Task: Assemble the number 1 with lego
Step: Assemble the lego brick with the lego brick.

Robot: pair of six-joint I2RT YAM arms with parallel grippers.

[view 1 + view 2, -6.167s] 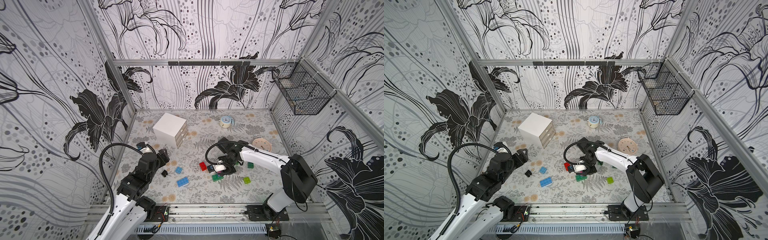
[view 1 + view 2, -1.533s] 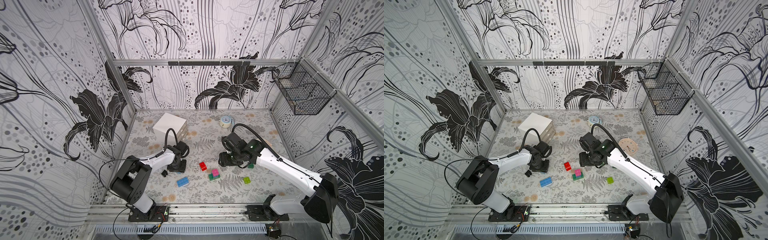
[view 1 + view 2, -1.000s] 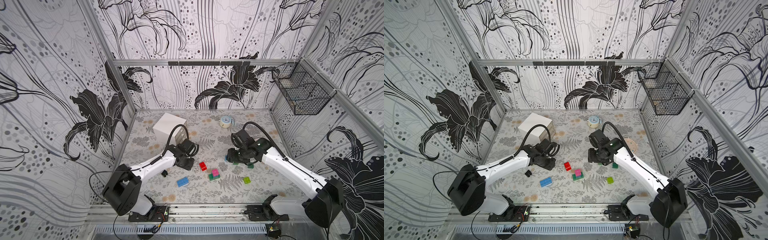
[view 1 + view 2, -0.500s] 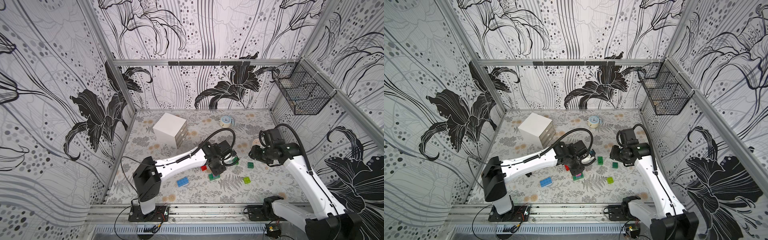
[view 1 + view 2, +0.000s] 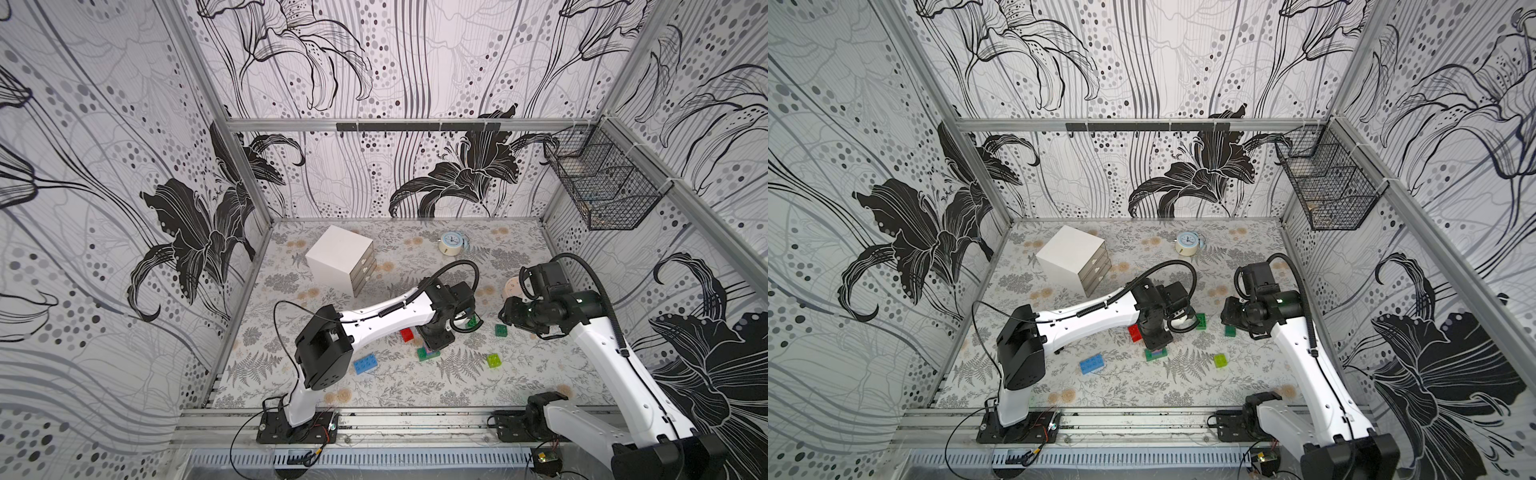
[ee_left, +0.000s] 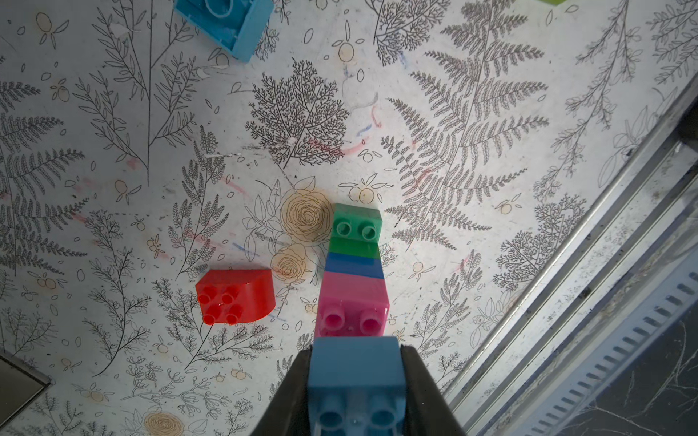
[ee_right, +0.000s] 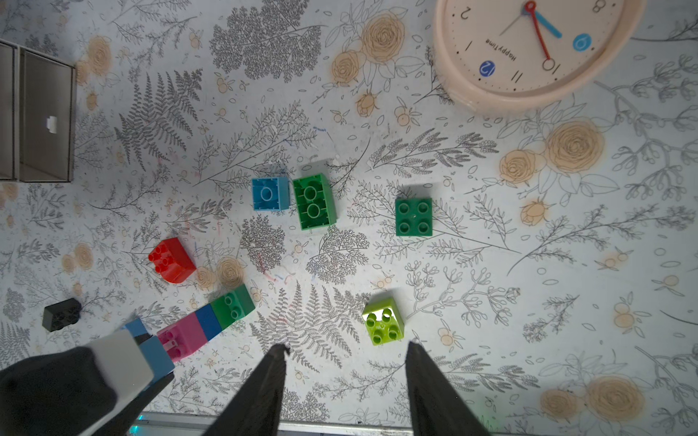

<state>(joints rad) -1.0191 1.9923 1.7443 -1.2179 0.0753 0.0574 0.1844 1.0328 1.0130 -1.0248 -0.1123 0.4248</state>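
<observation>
A lego stack stands mid-table: a green base point(image 6: 357, 226), a blue brick point(image 6: 354, 264) and a pink brick point(image 6: 353, 305) on top. My left gripper point(image 6: 357, 377) is shut on a light blue brick point(image 6: 357, 362) held right over the pink one; whether they touch I cannot tell. In both top views that gripper point(image 5: 434, 338) point(image 5: 1156, 334) hides most of the stack point(image 5: 428, 354). A red brick point(image 6: 234, 298) lies beside it. My right gripper point(image 7: 345, 347) hangs open and empty near a lime brick point(image 7: 383, 321).
Loose lego on the floral mat: a dark green square point(image 7: 413, 217), an upturned green oblong point(image 7: 314, 202), an upturned light blue brick point(image 7: 270, 193), a black brick point(image 7: 61, 314) and a blue oblong point(image 5: 365, 364). A pink clock point(image 7: 528, 49), a white drawer box point(image 5: 340, 259) and a blue clock point(image 5: 449, 243) stand further back.
My left arm has swung right across the table with the light blue brick and now sits over the stack. My right arm has drawn back to the right, now open.
</observation>
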